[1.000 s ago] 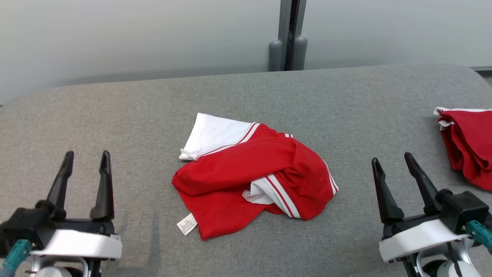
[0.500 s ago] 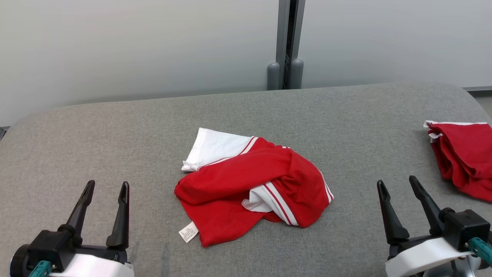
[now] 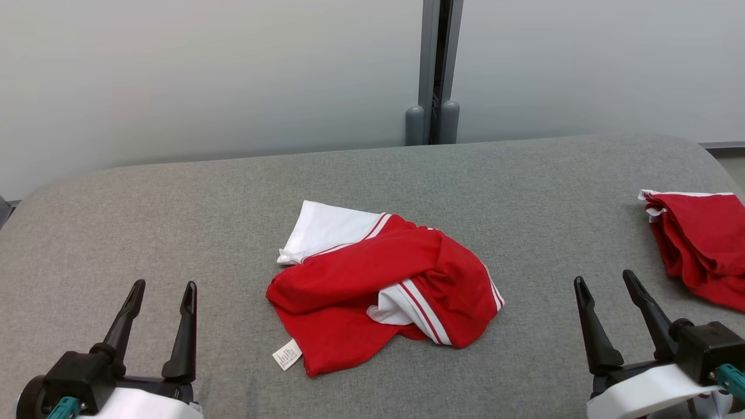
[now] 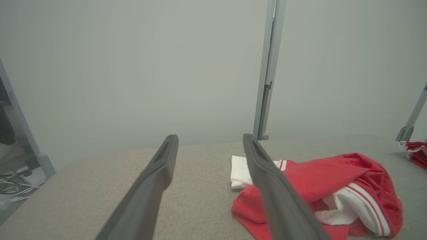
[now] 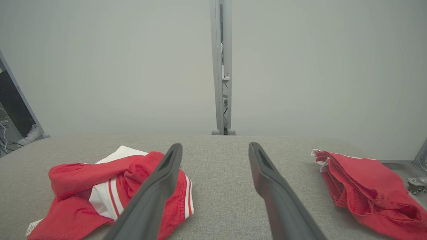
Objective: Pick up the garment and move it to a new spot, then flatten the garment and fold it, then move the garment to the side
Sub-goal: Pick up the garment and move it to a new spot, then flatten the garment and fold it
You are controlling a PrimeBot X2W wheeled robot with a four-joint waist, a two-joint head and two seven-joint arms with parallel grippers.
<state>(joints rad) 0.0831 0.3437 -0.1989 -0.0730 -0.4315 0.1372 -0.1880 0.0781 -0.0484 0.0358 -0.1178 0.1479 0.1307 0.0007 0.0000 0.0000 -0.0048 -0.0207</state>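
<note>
A crumpled red garment of thin, soft jersey with white panels and narrow white-and-red striped trim (image 3: 384,285) lies in a loose heap at the middle of the padded table covered in coarse grey woven fabric (image 3: 233,221). A flat white panel sticks out of the heap toward 11 o'clock, a rumpled white fold with stripes shows near its 5 o'clock side, and a small white printed care label (image 3: 287,354) pokes out at 7 o'clock. The left gripper (image 3: 165,285), with two long, tapered, matte dark fingers, sits at 8 o'clock of the garment, well apart from it, its jaws spread wide with nothing between them. The right gripper (image 3: 603,276) sits at 4 o'clock, also well apart, jaws equally wide and empty. At 3 o'clock, near the table's rounded edge, lies a second red cloth piece with a white hem (image 3: 698,244), folded in soft layers. Beyond the table, at 12 o'clock, a smooth pale frosted wall (image 3: 204,75) is split by a slim grey metal post (image 3: 433,70). In the left wrist view the garment (image 4: 320,186) lies at 4 o'clock of the fingers; in the right wrist view it (image 5: 83,186) lies at 8 o'clock.
</note>
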